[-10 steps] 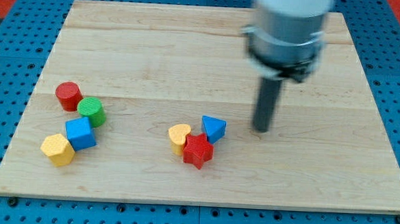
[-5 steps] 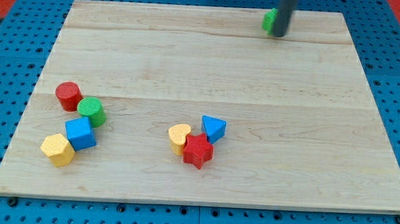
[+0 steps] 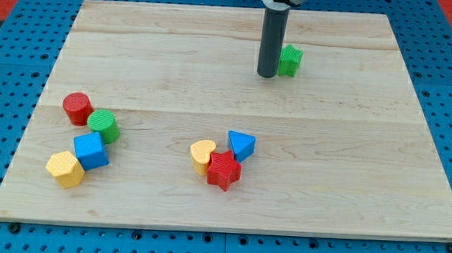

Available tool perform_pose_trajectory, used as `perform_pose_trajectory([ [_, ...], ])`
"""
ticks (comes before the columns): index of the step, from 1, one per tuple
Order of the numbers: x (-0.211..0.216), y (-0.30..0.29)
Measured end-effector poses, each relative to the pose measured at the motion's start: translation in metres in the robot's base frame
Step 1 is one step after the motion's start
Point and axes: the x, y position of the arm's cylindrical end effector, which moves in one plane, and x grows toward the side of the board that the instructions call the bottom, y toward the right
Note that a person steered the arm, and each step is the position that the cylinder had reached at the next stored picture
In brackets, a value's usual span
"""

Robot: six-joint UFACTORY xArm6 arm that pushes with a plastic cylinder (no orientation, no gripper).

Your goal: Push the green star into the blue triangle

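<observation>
The green star (image 3: 291, 60) lies on the wooden board near the view's top, right of centre. My tip (image 3: 267, 75) stands just to its left and slightly below, close to it or touching it. The blue triangle (image 3: 241, 145) lies well below, near the board's middle, with a red star (image 3: 224, 170) and a yellow heart (image 3: 203, 154) touching at its lower left.
At the view's left stands a cluster: a red cylinder (image 3: 77, 108), a green cylinder (image 3: 102, 126), a blue cube (image 3: 91, 150) and a yellow hexagon block (image 3: 65, 169). The wooden board (image 3: 361, 203) lies on a blue pegboard.
The rod moved from the board's middle right up to the top edge, then down and left. The green star has shifted down the board from the top edge.
</observation>
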Motion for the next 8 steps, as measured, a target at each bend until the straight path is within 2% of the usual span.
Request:
perform_pose_trajectory([
  [1, -0.050, -0.022],
  [2, -0.077, 0.026],
  [3, -0.038, 0.046],
  [4, 0.041, 0.025],
  [5, 0.069, 0.008],
  [6, 0.074, 0.059],
  [8, 0.135, -0.023],
])
